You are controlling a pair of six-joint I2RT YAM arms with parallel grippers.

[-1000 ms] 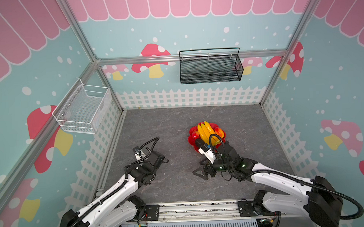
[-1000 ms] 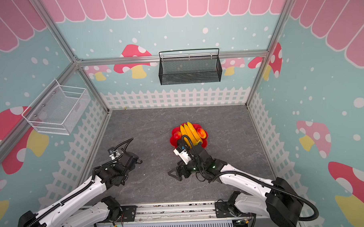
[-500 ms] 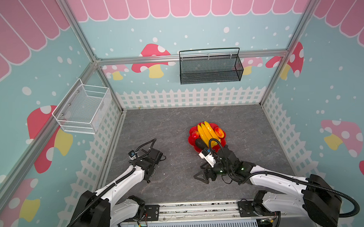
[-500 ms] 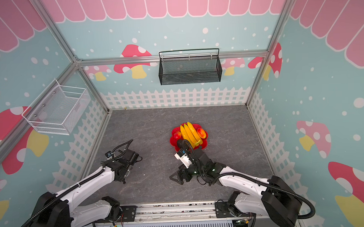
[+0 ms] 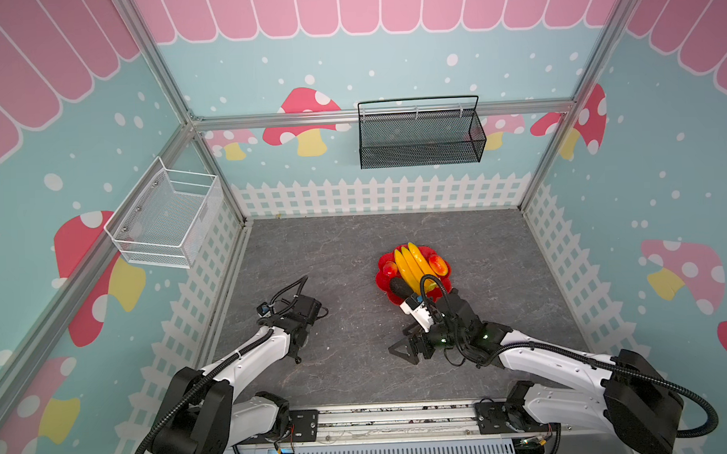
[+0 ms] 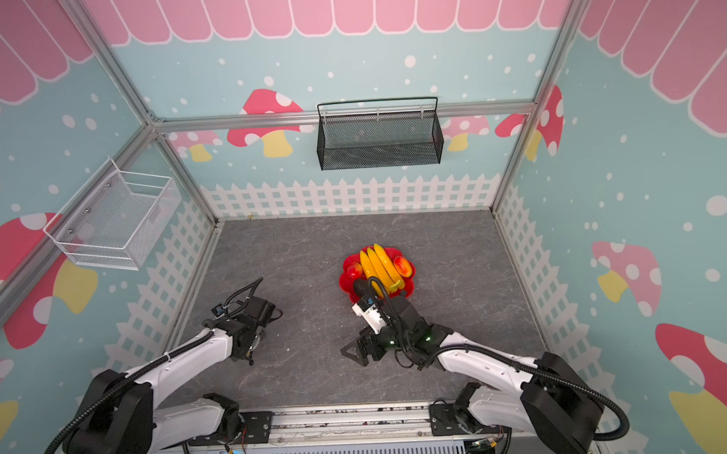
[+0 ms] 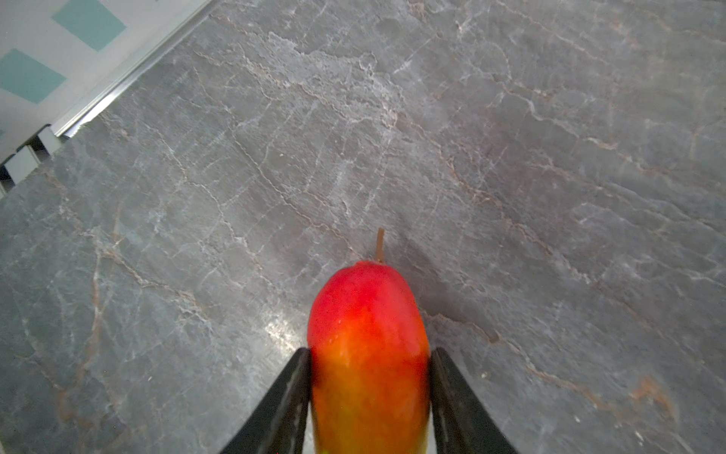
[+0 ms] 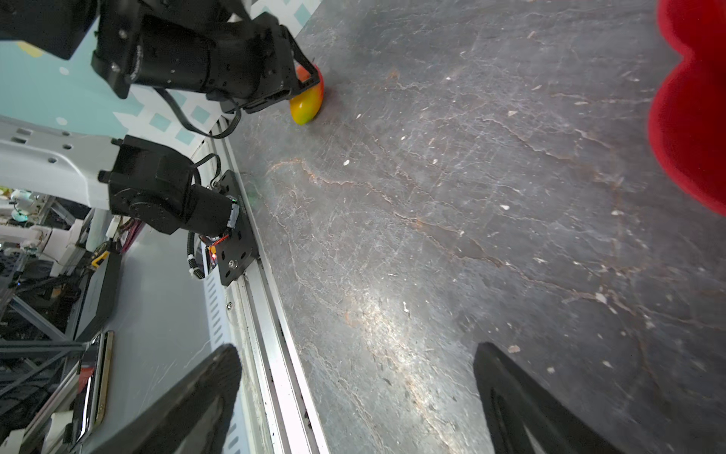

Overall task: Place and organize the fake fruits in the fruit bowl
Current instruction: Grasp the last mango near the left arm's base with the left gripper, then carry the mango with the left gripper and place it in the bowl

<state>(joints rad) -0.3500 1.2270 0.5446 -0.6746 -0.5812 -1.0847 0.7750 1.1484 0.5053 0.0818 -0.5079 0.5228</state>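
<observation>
The red scalloped fruit bowl [image 5: 381, 264] [image 6: 345, 262] sits right of centre on the floor; its edge shows in the right wrist view [image 8: 691, 118]. In both top views it holds the yellow bananas [image 5: 413, 261] [image 6: 377, 263], a dark avocado [image 5: 398, 287] [image 6: 361, 287] and two mangoes [image 5: 390, 268] [image 5: 438, 264]. My left gripper [image 7: 369, 353] [image 8: 310, 84] is shut on a third red-and-yellow mango [image 7: 367, 334] [image 8: 307, 103] lying on the floor at the left. In the top views that mango is hidden under the left gripper [image 5: 298, 351]. My right gripper [image 8: 357, 353] [image 5: 405, 351] [image 6: 358, 353] hangs open and empty in front of the bowl.
A white wire basket [image 5: 166, 218] hangs on the left wall and a black mesh basket [image 5: 421, 134] on the back wall. A metal rail [image 8: 271, 314] runs along the front edge of the grey stone-look floor [image 5: 354, 236], close to my right gripper.
My left gripper has tipped down to the floor and closed on the mango. My right arm has drawn back a little from the bowl, still open.
</observation>
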